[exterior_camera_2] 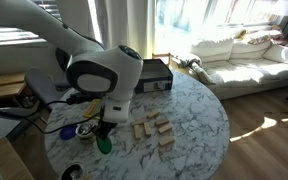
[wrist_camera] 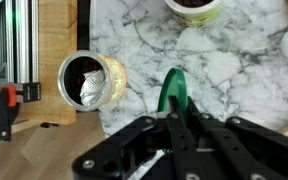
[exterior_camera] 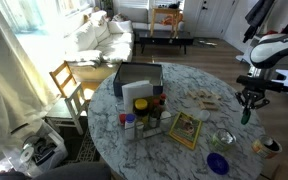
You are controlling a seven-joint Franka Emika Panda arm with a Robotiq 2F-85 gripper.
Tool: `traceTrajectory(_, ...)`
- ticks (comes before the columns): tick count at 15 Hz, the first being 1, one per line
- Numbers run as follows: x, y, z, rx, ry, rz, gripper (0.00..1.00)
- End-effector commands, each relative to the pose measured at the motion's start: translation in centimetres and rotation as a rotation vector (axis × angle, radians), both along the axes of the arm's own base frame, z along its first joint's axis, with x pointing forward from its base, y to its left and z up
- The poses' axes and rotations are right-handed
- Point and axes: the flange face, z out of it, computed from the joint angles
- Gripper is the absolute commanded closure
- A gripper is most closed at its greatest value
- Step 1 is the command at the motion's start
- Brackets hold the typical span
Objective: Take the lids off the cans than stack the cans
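My gripper (wrist_camera: 174, 118) is shut on the green lid (wrist_camera: 173, 92), held on edge just above the marble table; it also shows in both exterior views (exterior_camera: 246, 117) (exterior_camera_2: 103, 143). An open can (wrist_camera: 92, 82) with a tan rim and silvery inside stands at the table's edge, left of the gripper in the wrist view, and shows in an exterior view (exterior_camera: 271, 147). The other can (wrist_camera: 194, 8), also open, stands farther in on the table (exterior_camera: 223, 139). The blue lid (exterior_camera: 217, 163) lies flat near the table's front edge.
A black box (exterior_camera: 136, 78) stands at the table's back edge, a cluster of condiment bottles (exterior_camera: 144, 115) in front of it. A yellow-bordered book or magazine (exterior_camera: 186, 129) and wooden blocks (exterior_camera_2: 154, 128) lie nearby. A wooden chair (exterior_camera: 72, 82) stands beside the round marble table (exterior_camera: 184, 85).
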Motion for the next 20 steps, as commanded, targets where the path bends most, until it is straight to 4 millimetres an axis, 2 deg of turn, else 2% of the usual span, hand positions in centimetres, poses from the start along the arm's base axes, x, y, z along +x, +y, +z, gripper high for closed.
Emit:
traceTrajectory(1,-1.8,2.3,3.7,0.059,-0.1,0.161,0.98)
traceTrajectory(4,-2.1,4.8,5.3,0.094,-0.174,0.3,0.98)
traceTrajectory(6,-2.2,7.2,5.8,0.119,-0.214,0.398,0.98)
traceTrajectory(12,-3.3,16.7,6.0,0.238,-0.308,0.684,0.98)
traceTrajectory(14,-3.7,19.2,5.7,0.277,-0.328,0.788,0.98)
traceTrajectory(15,-2.2,17.4,5.9,0.242,-0.282,0.715,0.91)
traceTrajectory(17,-2.7,19.1,5.8,0.261,-0.292,0.771,0.91)
traceTrajectory(19,-2.9,19.2,5.9,0.264,-0.296,0.783,0.91)
traceTrajectory(20,-3.1,19.1,5.5,0.286,-0.305,0.811,0.98)
